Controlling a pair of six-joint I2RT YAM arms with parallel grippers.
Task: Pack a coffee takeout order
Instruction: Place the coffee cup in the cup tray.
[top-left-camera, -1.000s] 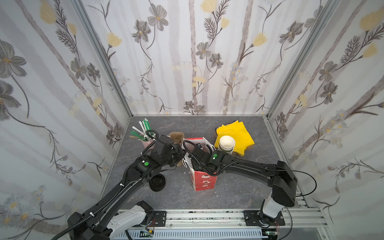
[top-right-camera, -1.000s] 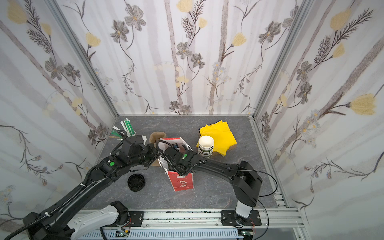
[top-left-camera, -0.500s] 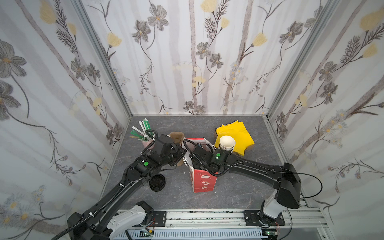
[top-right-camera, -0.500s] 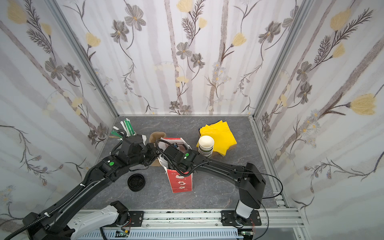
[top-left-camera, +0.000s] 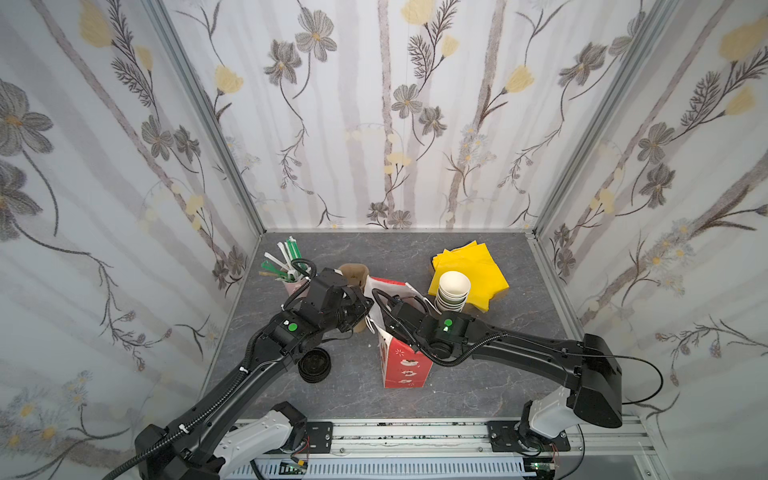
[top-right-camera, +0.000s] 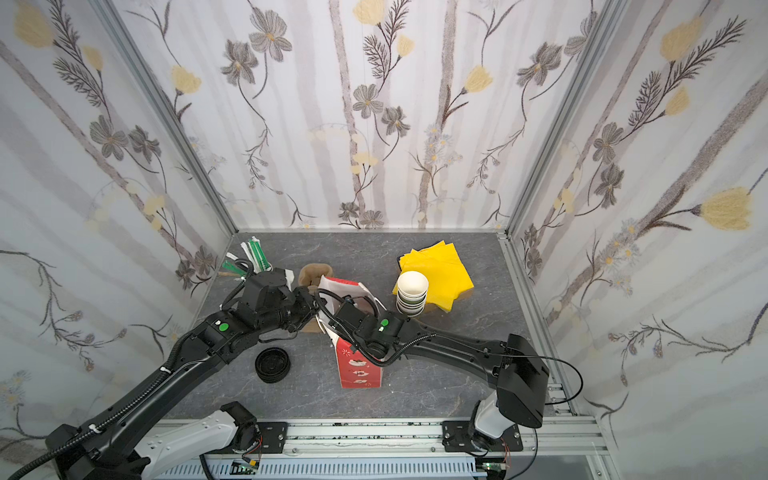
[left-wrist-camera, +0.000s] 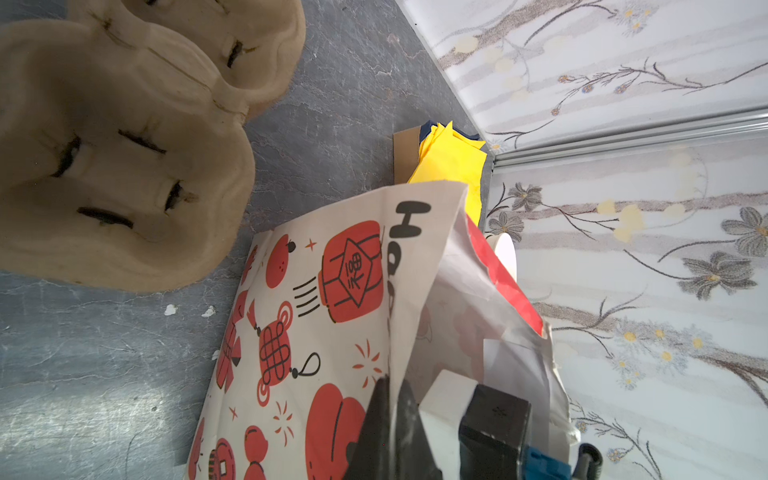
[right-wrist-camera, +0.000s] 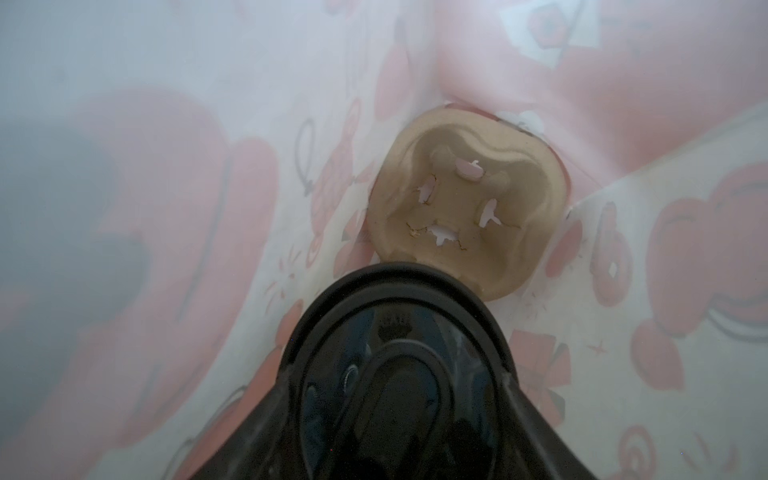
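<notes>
The red, white-lined paper bag (top-left-camera: 403, 365) stands upright and open near the table's middle. My left gripper (left-wrist-camera: 390, 415) is shut on the bag's near rim and holds the mouth apart. My right gripper reaches down into the bag. One of its fingers (left-wrist-camera: 494, 419) lies against the white paper cup (left-wrist-camera: 449, 399). The cup's black lid (right-wrist-camera: 399, 353) fills the lower middle of the right wrist view. Below it a tan carrier (right-wrist-camera: 465, 199) lies on the bag's floor. The yellow napkins (top-left-camera: 473, 270) lie at the back right. Green straws (top-left-camera: 286, 262) stand in a pink holder at the back left.
More tan carriers (top-left-camera: 353, 272) are stacked just behind the bag, close to my left wrist. A stack of white cups (top-left-camera: 453, 291) stands beside the napkins. Black lids (top-left-camera: 314, 365) are stacked at the front left, under my left arm. Walls close in three sides.
The right arm's elbow has swung a little to the right while its gripper stays inside the bag. The left gripper and the bag have not moved.
</notes>
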